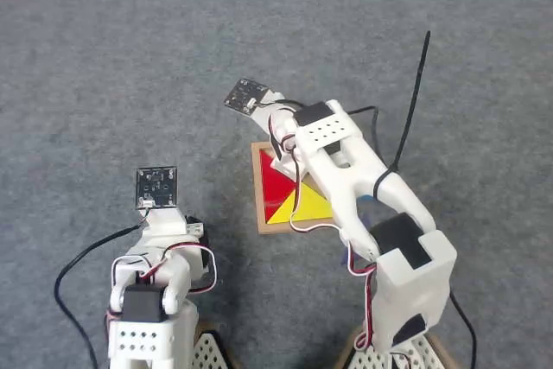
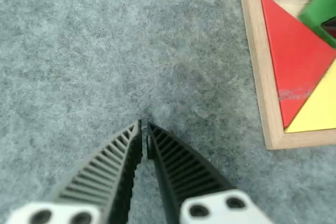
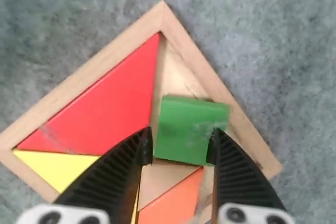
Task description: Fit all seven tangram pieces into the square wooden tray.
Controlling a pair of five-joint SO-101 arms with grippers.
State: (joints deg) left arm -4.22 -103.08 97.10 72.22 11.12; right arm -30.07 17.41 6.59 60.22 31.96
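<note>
From above, your right arm hides most of the square wooden tray (image 1: 259,192). Just its rim and two flat, smooth pieces show: the large red triangle (image 1: 275,186) and the yellow triangle (image 1: 309,206). The right gripper (image 3: 180,140) clasps a thick green square block (image 3: 189,129) between its ribbed black fingers. The block hangs over bare wood near a tray corner, one edge overlapping the rim. An orange triangle (image 3: 168,200) is cut off by the fingers. Your left gripper (image 2: 144,129) is closed to a slit, holding nothing, above the fuzzy grey carpet (image 2: 79,51).
</note>
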